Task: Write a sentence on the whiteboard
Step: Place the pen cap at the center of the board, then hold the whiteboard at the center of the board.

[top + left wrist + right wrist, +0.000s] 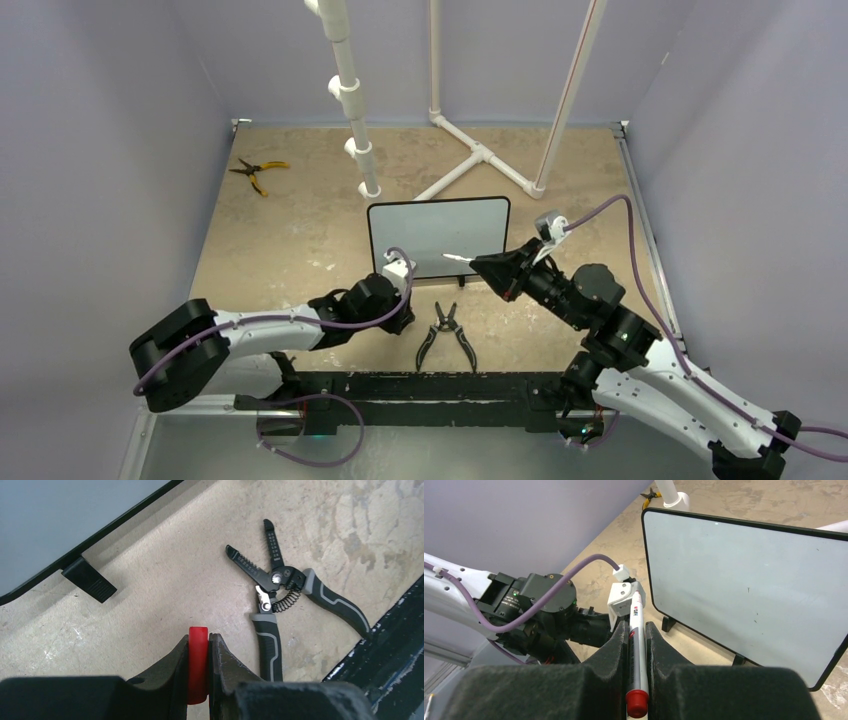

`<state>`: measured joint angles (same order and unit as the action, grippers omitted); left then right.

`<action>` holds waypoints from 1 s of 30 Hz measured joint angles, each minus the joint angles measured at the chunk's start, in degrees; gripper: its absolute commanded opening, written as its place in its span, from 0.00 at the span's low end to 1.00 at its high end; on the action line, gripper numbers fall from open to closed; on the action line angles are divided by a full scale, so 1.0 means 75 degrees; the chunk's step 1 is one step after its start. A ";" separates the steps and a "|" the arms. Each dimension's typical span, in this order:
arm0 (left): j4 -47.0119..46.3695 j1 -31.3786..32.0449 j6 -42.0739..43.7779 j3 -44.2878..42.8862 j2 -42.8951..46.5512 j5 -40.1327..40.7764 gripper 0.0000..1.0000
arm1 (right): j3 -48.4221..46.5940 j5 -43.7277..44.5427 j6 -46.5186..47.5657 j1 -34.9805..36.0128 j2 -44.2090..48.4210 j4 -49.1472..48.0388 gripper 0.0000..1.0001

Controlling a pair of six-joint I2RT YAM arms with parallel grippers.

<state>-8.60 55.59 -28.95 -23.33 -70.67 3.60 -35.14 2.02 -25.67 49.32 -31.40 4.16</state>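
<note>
Top external: mottled tan table point(300, 230), lavender walls point(100, 120); whiteboard point(440, 232) upright. Left claw point(200, 636) pinches red cap point(197, 670), right claw point(636, 626) pinches marker point(637, 670).

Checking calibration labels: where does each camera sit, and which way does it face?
Top: above, behind the robot, looking down at the whiteboard; left arm and right arm show.
Left wrist: low, facing table and strippers; left gripper shut on a red cap.
Right wrist: faces the whiteboard; right gripper holds the marker, left arm beyond.
Shared: whiteboard in all three.

Overhead rear view looking down, wrist views close and low, whiteboard point(438, 237) shared by all
</note>
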 measured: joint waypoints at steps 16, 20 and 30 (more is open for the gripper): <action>0.0446 0.0006 -0.0093 -0.0128 -0.0157 0.0291 0.52 | 0.0003 0.0047 -0.0038 0.0000 -0.0154 -0.0108 0.00; 0.1279 0.0006 -0.0125 -0.0469 0.0332 0.0227 0.56 | 0.0003 0.0029 -0.0038 0.0000 -0.0146 -0.0111 0.00; 0.3139 -0.1821 0.0259 -0.2235 0.2151 -0.1236 0.58 | 0.0157 -0.0303 -0.0038 0.0000 -0.0085 -0.0816 0.00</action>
<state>14.94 41.93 -27.00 -40.10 -54.54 -5.67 -33.95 -0.25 -25.96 49.32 -32.03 -1.96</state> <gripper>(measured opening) 0.581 0.122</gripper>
